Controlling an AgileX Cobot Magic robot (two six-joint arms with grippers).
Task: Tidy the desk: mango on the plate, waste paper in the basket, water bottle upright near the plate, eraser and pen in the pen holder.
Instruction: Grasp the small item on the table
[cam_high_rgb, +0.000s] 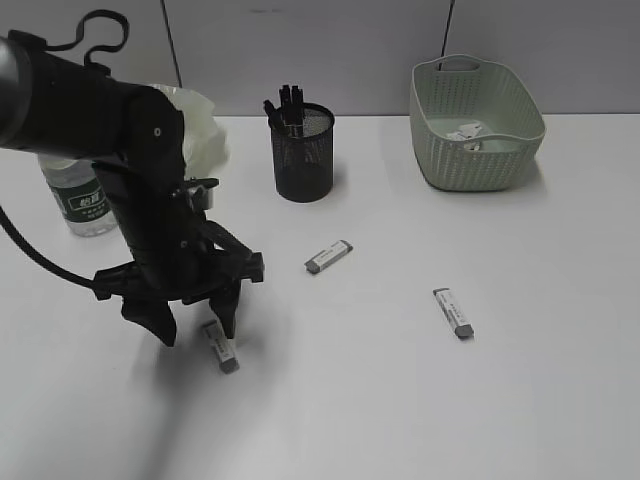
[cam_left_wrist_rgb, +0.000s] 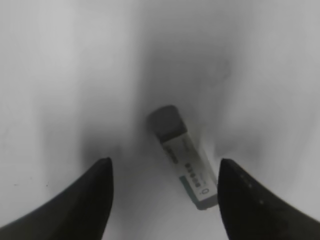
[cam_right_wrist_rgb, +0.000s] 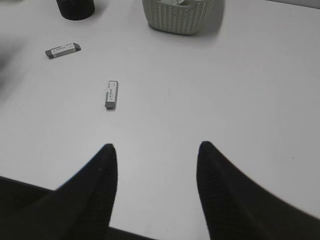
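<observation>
My left gripper hangs open just above the desk, straddling a grey-tipped white eraser. In the left wrist view that eraser lies slanted between the fingers, close to the right fingertip, with nothing gripped. Two more erasers lie mid-desk. The black mesh pen holder holds dark pens. Waste paper sits inside the basket. The water bottle stands upright at the left. The plate shows partly behind my arm; the mango is hidden. My right gripper is open and empty.
In the right wrist view two erasers lie ahead, with the basket and pen holder at the far edge. A grey wall backs the desk.
</observation>
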